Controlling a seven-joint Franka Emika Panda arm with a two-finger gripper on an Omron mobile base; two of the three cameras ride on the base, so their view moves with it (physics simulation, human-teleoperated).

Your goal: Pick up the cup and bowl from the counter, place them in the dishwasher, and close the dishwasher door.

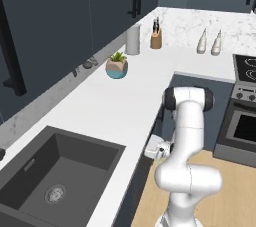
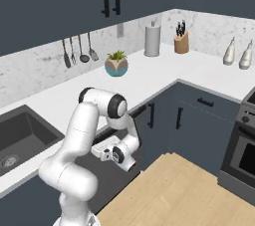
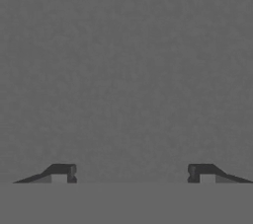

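My gripper [image 3: 132, 173] is open, its two fingertips wide apart with nothing between them. It faces a flat dark grey surface very close up, the dishwasher door [image 3: 126, 70]. In the base views the arm bends down over the counter [image 1: 115, 106] edge and the hand [image 2: 107, 150] sits low against the dark door panel [image 2: 117, 180] under the worktop. The door stands upright, roughly in line with the neighbouring cabinet fronts. The rack and inside of the dishwasher are hidden. The cup and the bowl are out of view.
A dark sink [image 1: 55, 171] is set into the counter at the left. A teal plant pot [image 1: 116, 66], a paper roll [image 1: 132, 39], a knife block [image 1: 156, 38] and two bottles [image 1: 202, 42] stand along the back. The oven [image 1: 245, 121] is at the right, across wooden floor [image 2: 179, 195].
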